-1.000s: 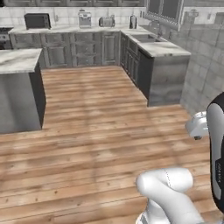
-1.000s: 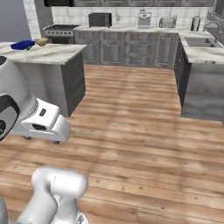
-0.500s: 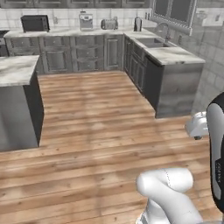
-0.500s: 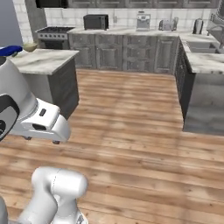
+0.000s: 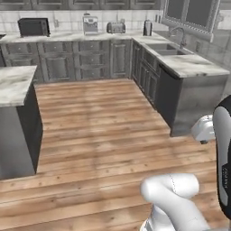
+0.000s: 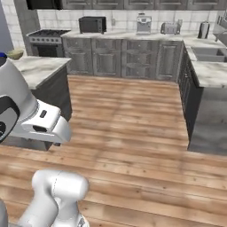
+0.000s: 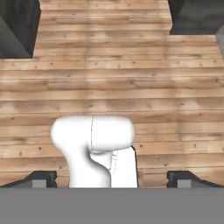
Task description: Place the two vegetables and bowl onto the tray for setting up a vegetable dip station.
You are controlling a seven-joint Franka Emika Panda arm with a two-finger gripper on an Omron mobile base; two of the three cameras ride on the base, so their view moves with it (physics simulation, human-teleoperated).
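My whole picture has slid over the last second, so I read that as the base turning — the island counter has swung further out of the right base view, and the kitchen itself has not moved. The gripper looks down at bare wood floor, its fingertips spread wide with nothing between them. The bowl sits at the island's far left corner, with a sliver of blue beside it — probably the tray, though too little shows to be sure. I can't make out the carrot or cucumber. I judge this is still travel; nothing is placed.
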